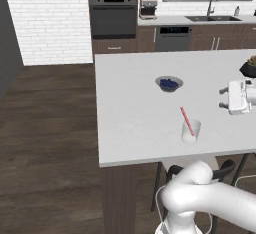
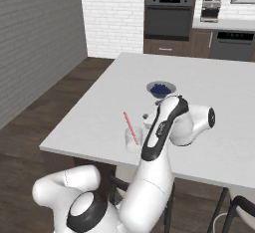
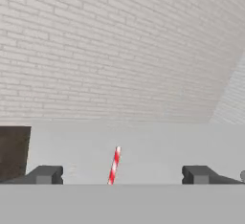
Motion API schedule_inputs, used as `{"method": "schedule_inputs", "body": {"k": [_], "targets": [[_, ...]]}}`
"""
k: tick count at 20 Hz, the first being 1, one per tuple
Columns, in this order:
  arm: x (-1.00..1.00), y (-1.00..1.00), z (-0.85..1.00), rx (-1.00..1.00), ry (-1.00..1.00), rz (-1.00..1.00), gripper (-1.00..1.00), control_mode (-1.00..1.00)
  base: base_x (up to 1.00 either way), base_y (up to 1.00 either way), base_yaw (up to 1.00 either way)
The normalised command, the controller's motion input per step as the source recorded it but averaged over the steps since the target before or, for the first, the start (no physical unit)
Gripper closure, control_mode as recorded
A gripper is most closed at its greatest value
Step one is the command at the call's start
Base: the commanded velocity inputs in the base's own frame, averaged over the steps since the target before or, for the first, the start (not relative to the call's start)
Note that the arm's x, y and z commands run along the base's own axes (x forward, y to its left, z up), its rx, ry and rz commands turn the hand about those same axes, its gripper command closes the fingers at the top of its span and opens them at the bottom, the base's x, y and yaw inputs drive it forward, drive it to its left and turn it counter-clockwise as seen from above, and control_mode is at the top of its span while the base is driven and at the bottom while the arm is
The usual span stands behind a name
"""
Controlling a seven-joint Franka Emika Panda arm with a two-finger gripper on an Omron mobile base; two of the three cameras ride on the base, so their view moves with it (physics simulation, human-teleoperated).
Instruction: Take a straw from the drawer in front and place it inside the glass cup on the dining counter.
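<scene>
Straw (image 1: 187, 120) stands tilted inside the glass cup (image 1: 190, 131) near the dining counter (image 1: 130, 113) front edge, leaning toward eleven o'clock against the rim for support, while the gripper (image 1: 222, 98) waits at the cup's two o'clock, jaws apart, holding nothing.

My surface (image 1: 130, 108) has a plain white matt top, smooth and faintly mottled, on a dark brown wood base. The glass cup (image 1: 190, 131) is clear, thin-walled glass. The straw (image 1: 186, 120) in it looks like smooth plastic, striped red and white in my hand view. The bowl (image 1: 169, 83) is light grey. The floor (image 1: 45, 143) is dark wood planking; the wall (image 1: 50, 18) is rough white-painted brick.
</scene>
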Motion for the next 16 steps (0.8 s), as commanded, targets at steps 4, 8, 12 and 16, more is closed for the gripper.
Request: {"method": "schedule_inputs", "body": {"k": [4, 8, 12, 16], "targets": [[-0.47, 0.22, 0.57, -0.51, 0.0, -0.08, -1.0, -1.0, 0.0, 0.0, 0.0], [-0.72, 0.45, 0.11, -0.57, 0.0, -0.09, -1.0, -1.0, 0.0, 0.0, 0.0], [-0.84, 0.61, 0.0, -0.62, 0.0, -0.07, -1.0, -1.0, 0.0, 0.0, 0.0], [-0.81, 0.62, -0.04, -0.66, 0.0, -0.07, -1.0, -1.0, 0.0, 0.0, 0.0]]}}
